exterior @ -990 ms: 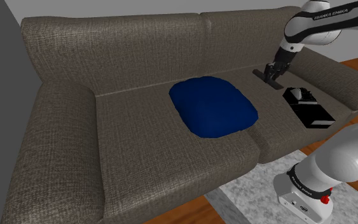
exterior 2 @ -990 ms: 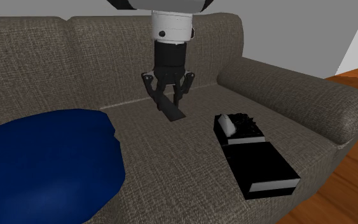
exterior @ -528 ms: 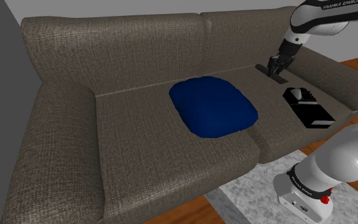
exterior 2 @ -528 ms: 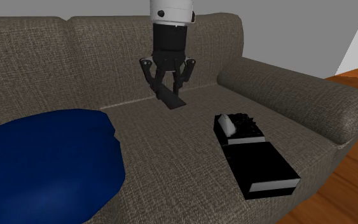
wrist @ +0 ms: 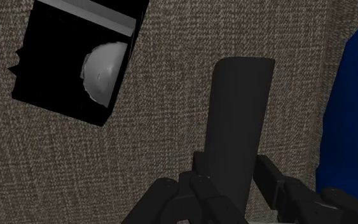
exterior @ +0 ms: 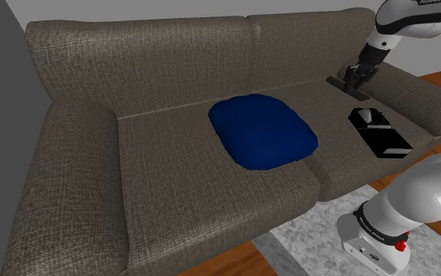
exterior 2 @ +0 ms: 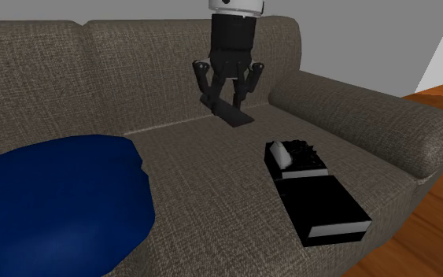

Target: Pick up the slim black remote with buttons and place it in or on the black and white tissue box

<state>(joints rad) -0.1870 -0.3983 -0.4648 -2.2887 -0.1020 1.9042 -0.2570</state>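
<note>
Beyond the tissue box [exterior 2: 322,203], the black remote [exterior 2: 231,112] hangs gripped in the jaws, now carried higher and sideways toward it; lowering remains.

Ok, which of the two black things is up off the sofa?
The slim remote, clasped in the claw; the tissue box rests on the sofa.

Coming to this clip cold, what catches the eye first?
The black gripper hangs above the grey-brown sofa, jaws shut on a slim black remote. A black and white tissue box lies on the seat near the armrest, and a deep blue cushion sits mid-sofa.
</note>
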